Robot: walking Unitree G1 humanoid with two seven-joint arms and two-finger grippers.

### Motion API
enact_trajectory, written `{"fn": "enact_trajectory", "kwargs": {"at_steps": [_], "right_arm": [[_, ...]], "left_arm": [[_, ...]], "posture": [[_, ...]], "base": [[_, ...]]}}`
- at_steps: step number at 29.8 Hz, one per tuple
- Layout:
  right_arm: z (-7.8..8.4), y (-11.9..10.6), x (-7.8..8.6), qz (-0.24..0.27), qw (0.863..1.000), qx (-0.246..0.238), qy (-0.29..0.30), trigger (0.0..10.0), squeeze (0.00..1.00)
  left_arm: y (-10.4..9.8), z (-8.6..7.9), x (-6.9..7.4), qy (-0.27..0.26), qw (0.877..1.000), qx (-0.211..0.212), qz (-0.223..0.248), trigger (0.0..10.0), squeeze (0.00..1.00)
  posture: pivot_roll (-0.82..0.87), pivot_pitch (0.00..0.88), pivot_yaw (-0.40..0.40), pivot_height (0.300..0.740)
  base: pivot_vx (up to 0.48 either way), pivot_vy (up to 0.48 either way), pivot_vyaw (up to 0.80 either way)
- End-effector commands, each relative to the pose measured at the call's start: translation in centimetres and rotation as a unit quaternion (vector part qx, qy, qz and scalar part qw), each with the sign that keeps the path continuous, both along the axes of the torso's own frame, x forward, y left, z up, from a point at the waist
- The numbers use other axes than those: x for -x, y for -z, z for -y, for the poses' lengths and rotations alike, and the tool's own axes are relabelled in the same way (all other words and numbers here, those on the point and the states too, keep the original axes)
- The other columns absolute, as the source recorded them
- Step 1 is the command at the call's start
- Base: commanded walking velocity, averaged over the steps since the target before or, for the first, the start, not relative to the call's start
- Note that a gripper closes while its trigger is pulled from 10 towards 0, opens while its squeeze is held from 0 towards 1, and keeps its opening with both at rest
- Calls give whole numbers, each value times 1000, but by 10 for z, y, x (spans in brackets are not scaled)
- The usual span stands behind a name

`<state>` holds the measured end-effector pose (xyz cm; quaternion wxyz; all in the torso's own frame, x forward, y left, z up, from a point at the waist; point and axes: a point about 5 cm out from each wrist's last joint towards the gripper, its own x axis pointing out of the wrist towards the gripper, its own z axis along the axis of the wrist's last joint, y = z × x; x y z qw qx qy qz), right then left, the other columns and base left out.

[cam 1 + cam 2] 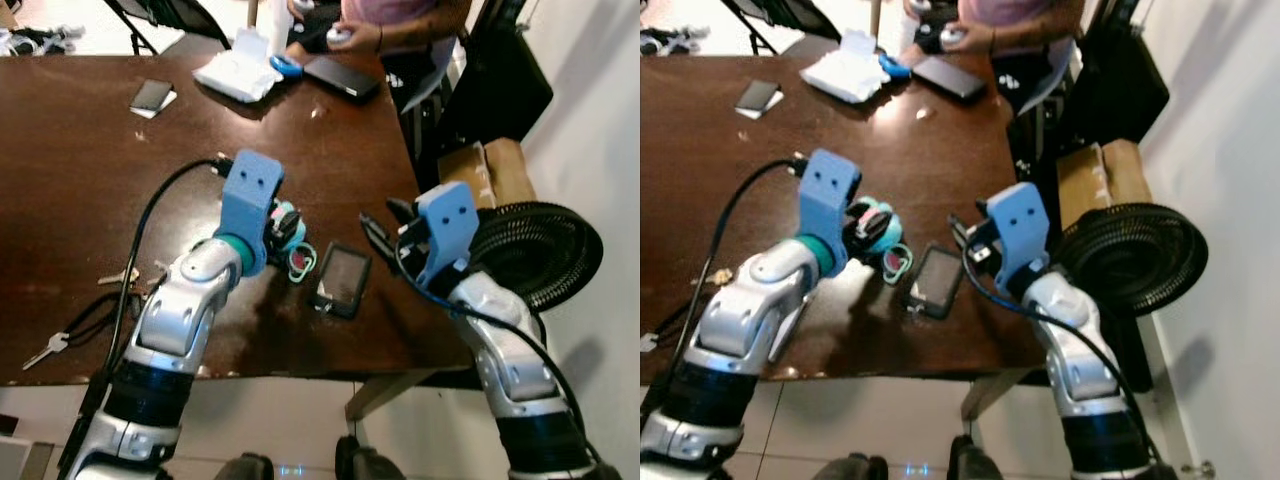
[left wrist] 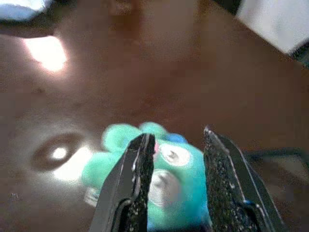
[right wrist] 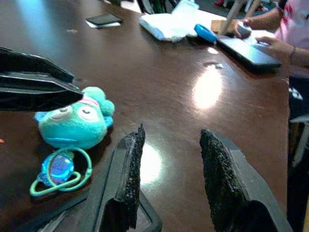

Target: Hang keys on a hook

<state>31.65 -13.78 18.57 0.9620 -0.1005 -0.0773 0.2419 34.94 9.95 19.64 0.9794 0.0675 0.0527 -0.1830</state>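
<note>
Right gripper (image 3: 169,179) parted above phone (image 1: 342,279), left gripper (image 2: 176,179) parted over teal plush keychain (image 3: 72,123)

Head pair: look forward and down from above onto the brown table (image 1: 80,150), both arms in the foreground.
Left wrist: very near, facing down between its fingers (image 2: 137,179) at the teal plush toy (image 2: 166,174).
Right wrist: low, looking across the tabletop.
Shared: the toy.

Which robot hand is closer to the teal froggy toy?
Left. The left gripper hovers open right over the teal plush toy; the right gripper is open too, farther off beside the phone.
</note>
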Motion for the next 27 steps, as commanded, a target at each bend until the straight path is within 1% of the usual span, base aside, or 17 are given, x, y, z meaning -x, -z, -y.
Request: {"fn": "enact_trajectory", "kwargs": {"at_steps": [1, 2, 3, 4, 7, 8, 9, 10, 14, 16, 21, 22, 23, 24, 25, 26, 27], "right_arm": [[-2, 7, 0, -10, 1000, 2, -1, 10000, 0], [-4, 9, 0, -13, 1000, 1, -2, 10000, 0], [-4, 9, 0, -13, 1000, 1, -2, 10000, 0], [-5, 11, -1, -16, 1000, 1, -2, 10000, 0], [-5, 12, 0, -20, 1000, 2, -3, 10000, 0], [-4, 13, 0, -24, 1000, 2, -2, 10000, 0], [-4, 13, 0, -24, 1000, 2, -2, 10000, 0], [-3, 14, 1, -27, 1000, 3, 0, 10000, 0], [-2, 16, 0, -30, 1000, 2, 4, 10000, 0], [-2, 17, 0, -31, 1000, 0, 6, 10000, 0], [-2, 18, -1, -32, 999, -1, 7, 10000, 0], [-2, 19, -1, -33, 999, -2, 9, 10000, 0], [-2, 19, -1, -33, 999, -2, 9, 10000, 0], [-1, 19, -1, -33, 999, -2, 10, 10000, 0], [-1, 19, -1, -33, 999, -2, 10, 10000, 0], [-1, 19, -1, -33, 999, -2, 11, 10000, 0], [-1, 19, -1, -33, 999, -2, 11, 10000, 0]], "left_arm": [[6, -5, -7, -21, 1000, -12, -10, 10000, 0], [10, -8, -16, -37, 999, -29, -18, 10000, 0], [10, -8, -16, -37, 999, -29, -18, 10000, 0], [16, -13, -22, -50, 997, -47, -29, 10000, 0], [21, -17, -25, -56, 996, -57, -42, 10000, 0], [24, -20, -26, -58, 995, -63, -52, 10000, 204], [24, -20, -26, -58, 995, -63, -52, 10000, 204], [24, -21, -26, -51, 995, -56, -63, 10000, 1000], [22, -19, -25, -35, 996, -25, -79, 10000, 1000], [19, -16, -25, -24, 996, 5, -91, 10000, 1000], [17, -14, -27, -15, 995, 29, -98, 10000, 1000], [7, -10, -26, 7, 993, 67, -95, 10000, 1000], [7, -10, -26, 7, 993, 67, -95, 10000, 1000], [1, -7, -25, 19, 992, 87, -91, 10000, 1000], [1, -7, -25, 19, 992, 87, -91, 10000, 1000], [-7, -3, -22, 42, 989, 113, -88, 10000, 1000], [-7, -3, -22, 42, 989, 113, -88, 10000, 1000]], "posture": [[67, 142, 79, 740], [66, 143, 79, 740], [66, 143, 79, 740], [63, 144, 79, 740], [63, 145, 79, 740], [66, 147, 79, 740], [66, 147, 79, 740], [70, 149, 80, 740], [75, 151, 81, 740], [78, 153, 79, 740], [78, 154, 79, 740], [79, 155, 78, 740], [79, 155, 78, 740], [79, 155, 78, 740], [79, 155, 78, 740], [79, 155, 79, 740], [79, 155, 79, 740]], "base": [[0, 0, 0], [0, 0, 0], [0, 0, 0], [0, 0, 0], [0, 0, 0], [0, 0, 0], [0, 0, 0], [0, 0, 0], [0, 0, 0], [0, 0, 0], [0, 0, 0], [0, 0, 0], [0, 0, 0], [0, 0, 0], [0, 0, 0], [0, 0, 0], [0, 0, 0]]}}
